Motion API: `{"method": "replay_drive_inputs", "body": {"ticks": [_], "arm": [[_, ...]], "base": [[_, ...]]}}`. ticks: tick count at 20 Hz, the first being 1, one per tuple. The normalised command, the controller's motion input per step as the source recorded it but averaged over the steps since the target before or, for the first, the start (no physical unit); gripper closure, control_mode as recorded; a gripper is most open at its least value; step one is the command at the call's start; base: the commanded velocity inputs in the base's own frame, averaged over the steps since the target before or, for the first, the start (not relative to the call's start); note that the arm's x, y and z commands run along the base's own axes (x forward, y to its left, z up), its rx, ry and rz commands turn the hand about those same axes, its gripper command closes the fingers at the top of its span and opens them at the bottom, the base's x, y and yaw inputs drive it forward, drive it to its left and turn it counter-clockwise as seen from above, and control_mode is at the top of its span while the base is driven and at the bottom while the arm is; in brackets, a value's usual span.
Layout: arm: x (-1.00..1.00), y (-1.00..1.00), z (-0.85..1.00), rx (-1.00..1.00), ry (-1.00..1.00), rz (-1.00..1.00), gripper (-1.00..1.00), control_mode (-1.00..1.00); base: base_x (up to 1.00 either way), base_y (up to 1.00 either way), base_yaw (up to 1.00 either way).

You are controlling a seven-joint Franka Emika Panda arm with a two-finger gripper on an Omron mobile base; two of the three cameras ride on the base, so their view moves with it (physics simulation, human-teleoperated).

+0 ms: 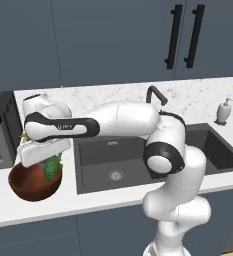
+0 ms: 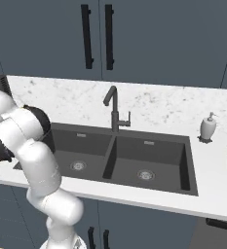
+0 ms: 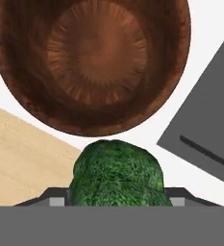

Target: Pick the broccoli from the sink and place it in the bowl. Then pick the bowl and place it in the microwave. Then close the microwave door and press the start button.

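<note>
I see my tool pinching the lumpy green broccoli floret, crown down, over the round reddish-brown wooden bowl.

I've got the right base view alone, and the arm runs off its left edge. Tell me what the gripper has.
Observer: The gripper is shut on the broccoli.
Operator: Give me its place relative to the bowl.
Observer: In the left base view it hangs over the right part of the bowl, which stands on the counter left of the sink.
Operator: Report the bowl's contents.
Observer: The hand view shows bare wood inside, nothing in it.
</note>
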Motion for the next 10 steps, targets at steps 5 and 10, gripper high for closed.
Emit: {"method": "replay_drive_inputs", "body": {"ticks": [5, 10], "arm": [[0.68, 0.73, -0.69, -0.05, 0.06, 0.0, 1.0, -1.0], [0.65, 0.35, -0.19, -0.01, -0.01, -0.01, 1.0, -1.0]], "base": [[0.0, 0.0, 0.0], [0.0, 0.0, 0.0]]}}
